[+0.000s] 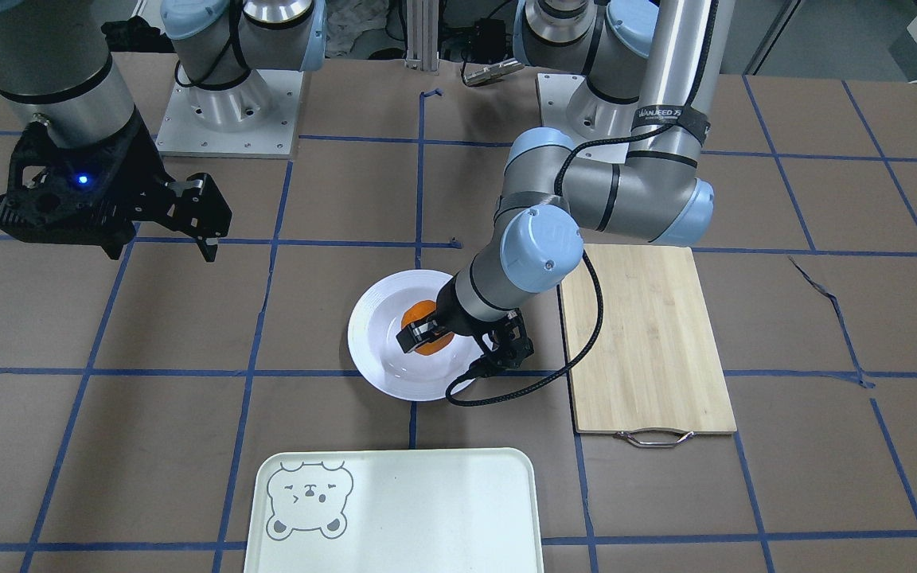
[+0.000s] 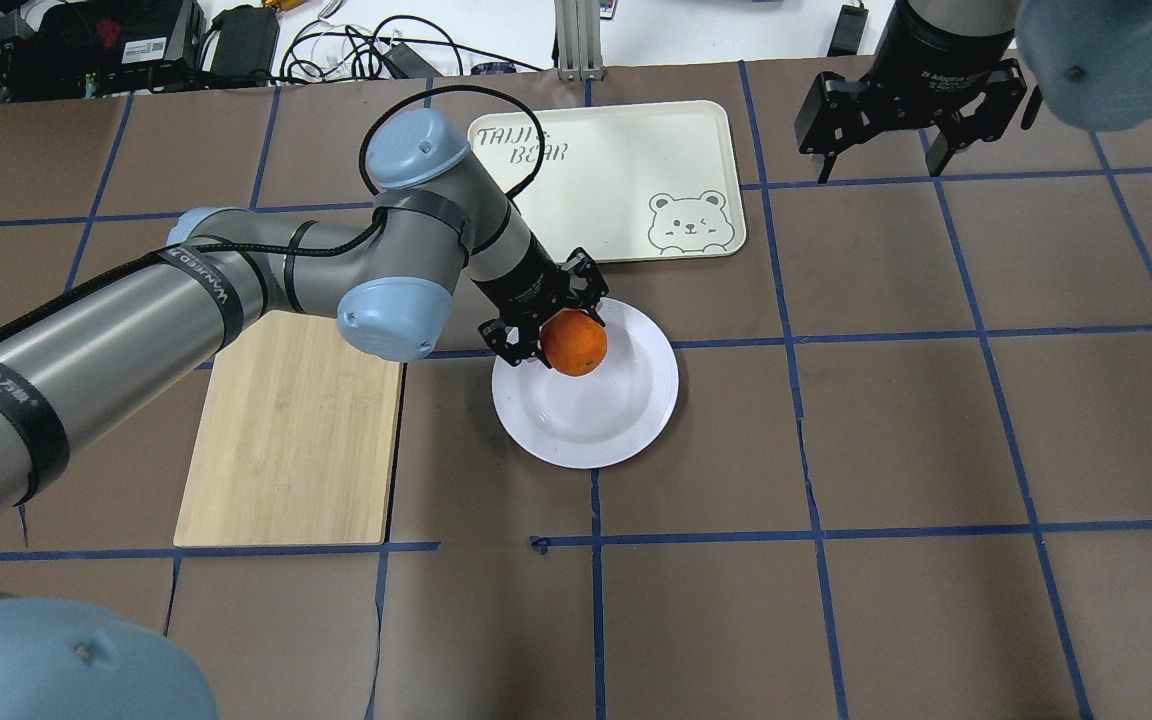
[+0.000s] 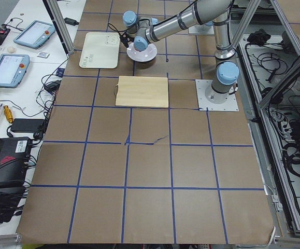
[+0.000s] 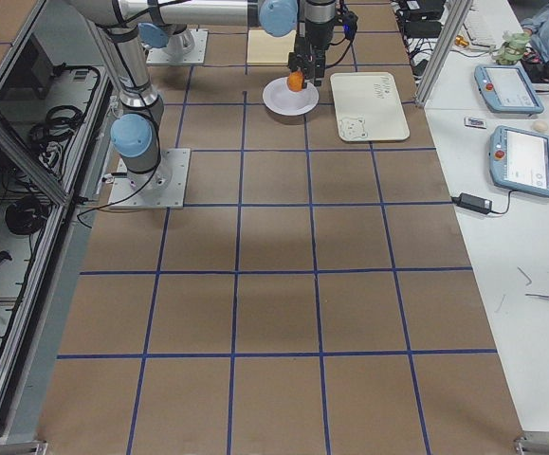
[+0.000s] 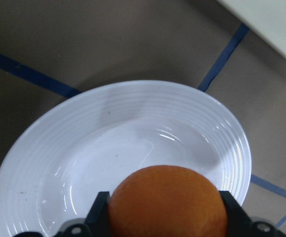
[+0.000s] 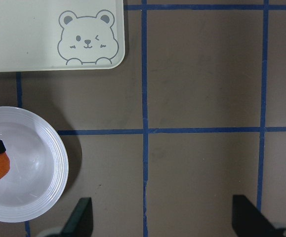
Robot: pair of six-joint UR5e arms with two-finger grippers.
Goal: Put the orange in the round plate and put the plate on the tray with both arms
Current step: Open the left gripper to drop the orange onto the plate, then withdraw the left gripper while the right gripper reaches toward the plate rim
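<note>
The orange [image 2: 576, 345] is gripped between the black fingers of my left gripper [image 2: 558, 335], which is shut on it. It hangs over the round white plate [image 2: 621, 405], on the side nearest the tray. In the left wrist view the orange [image 5: 167, 202] fills the bottom, with the plate's hollow [image 5: 108, 148] beyond it. Whether it touches the plate I cannot tell. The cream tray [image 2: 626, 160] with its bear face lies just beyond the plate. My right gripper [image 2: 911, 150] hovers open, far right of the tray, with nothing between its fingers [image 6: 81, 217].
A bamboo cutting board [image 2: 296, 430] with a metal handle lies beside the plate under my left forearm. The brown table is marked with blue tape lines. Cables and electronics sit past the far table edge.
</note>
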